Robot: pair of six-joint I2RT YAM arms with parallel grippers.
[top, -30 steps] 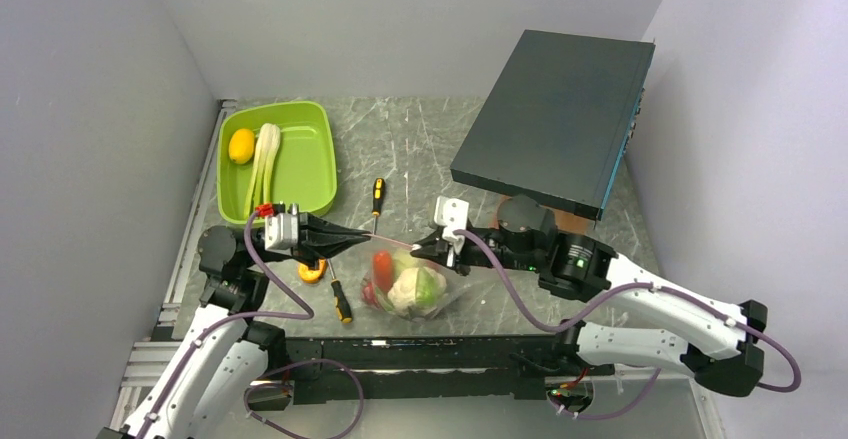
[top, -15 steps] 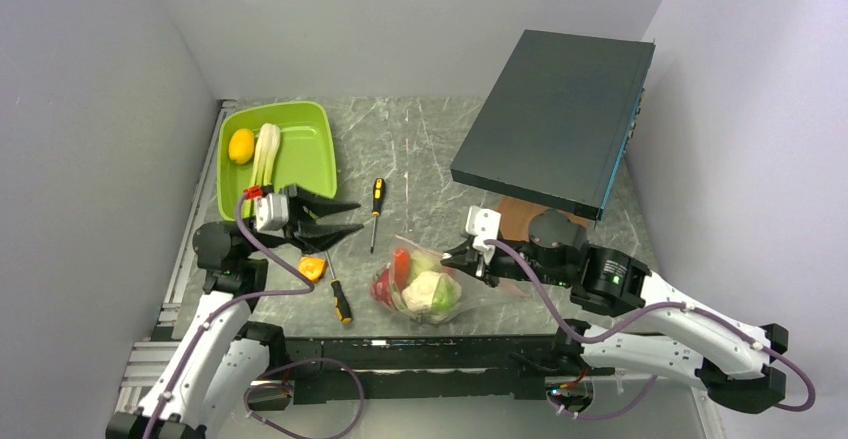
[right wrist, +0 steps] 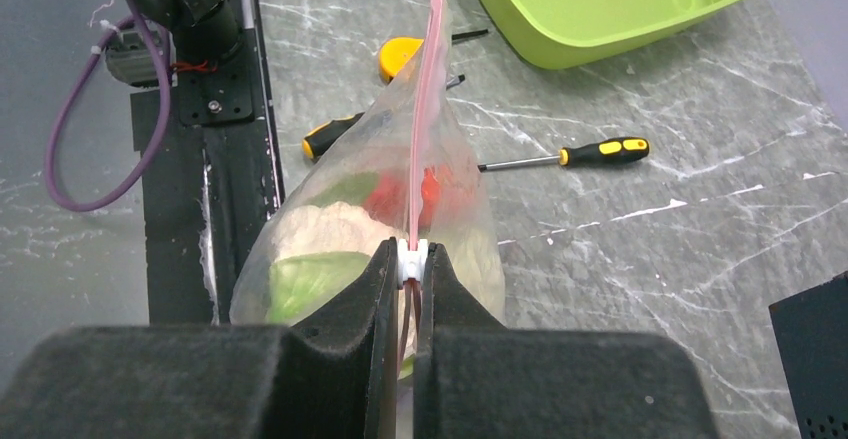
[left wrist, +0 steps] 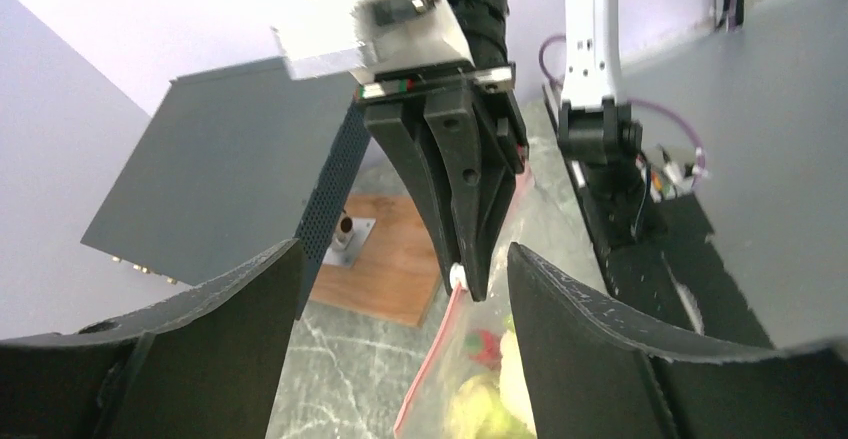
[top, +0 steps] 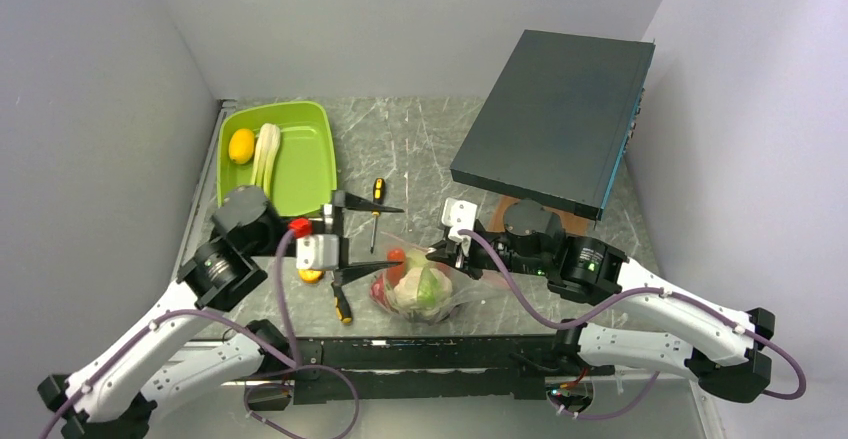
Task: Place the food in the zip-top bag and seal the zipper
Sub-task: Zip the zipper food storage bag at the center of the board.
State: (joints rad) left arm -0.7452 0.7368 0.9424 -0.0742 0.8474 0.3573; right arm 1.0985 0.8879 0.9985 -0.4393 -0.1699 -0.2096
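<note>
The zip-top bag (top: 425, 294) lies near the table's front edge with the food (top: 415, 284) inside: white cauliflower (right wrist: 320, 227), a light-green leafy head (right wrist: 300, 279) and a red chili (right wrist: 440, 191). My right gripper (right wrist: 412, 259) is shut on the white slider of the pink zipper (right wrist: 425, 109), holding the strip up on edge. In the top view the right gripper (top: 437, 252) is at the bag's right end. My left gripper (top: 395, 237) stands open at the bag's left end. In its own view the left gripper (left wrist: 400, 254) has the zipper (left wrist: 430, 359) running between its spread fingers, untouched.
A lime-green tray (top: 300, 164) with a yellow fruit and a pale vegetable sits at the back left. Two yellow-and-black screwdrivers (top: 376, 199) (top: 341, 304) and an orange tape measure (top: 311, 275) lie left of the bag. A large black box (top: 555, 119) overhangs the right side on a wooden base (left wrist: 380, 259).
My left gripper let go of the zipper's left end and opened wide, and its arm swung round. The right gripper kept its hold and shifted right, then back left with the bag.
</note>
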